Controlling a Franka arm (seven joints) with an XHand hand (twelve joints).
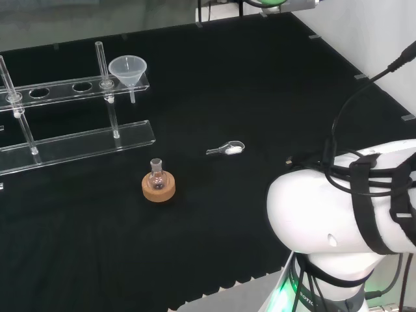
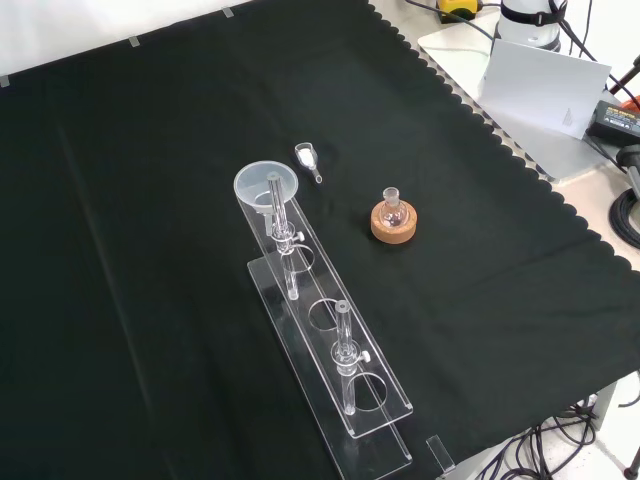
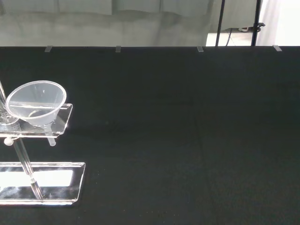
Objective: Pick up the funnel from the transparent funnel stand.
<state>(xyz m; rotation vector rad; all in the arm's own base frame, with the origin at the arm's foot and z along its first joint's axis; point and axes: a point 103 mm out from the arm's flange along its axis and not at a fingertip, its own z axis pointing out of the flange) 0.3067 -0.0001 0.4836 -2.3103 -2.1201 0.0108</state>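
A clear funnel sits in the end hole of the transparent funnel stand, its stem hanging below the upper shelf. In the front view the funnel is at the stand's far end, and the stand runs toward the near edge of the cloth. The wrist view sees the funnel on the upper shelf of the stand from some way off.
A small round flask on a cork ring stands in front of the stand in the head view. A small clear scoop with white powder lies to its right. The arm's white links rise at the lower right.
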